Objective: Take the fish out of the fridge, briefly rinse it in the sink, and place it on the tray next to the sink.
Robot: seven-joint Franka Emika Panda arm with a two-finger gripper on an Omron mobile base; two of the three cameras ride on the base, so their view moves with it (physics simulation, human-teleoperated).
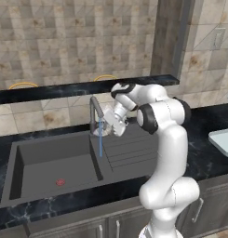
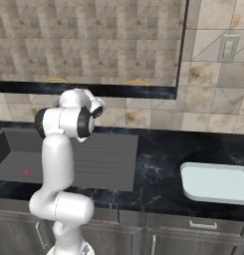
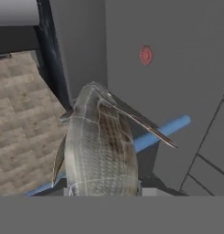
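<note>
Silvery-tan, the fish sits clamped in the gripper, held under the tap where a blue stream falls into the sink. Rinsing looks underway; the tray, well apart, awaits it.

Two base views flanking the arm share the sink, hand view close above it.

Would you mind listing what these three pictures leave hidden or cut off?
- Finger tips: in the hand view the fish covers them, so the grip is unseen.
- Gripper: too small in the left base view to judge its opening.
- Tray: cut by the right edge.
- Sink: partly behind the arm in the right base view.
</note>
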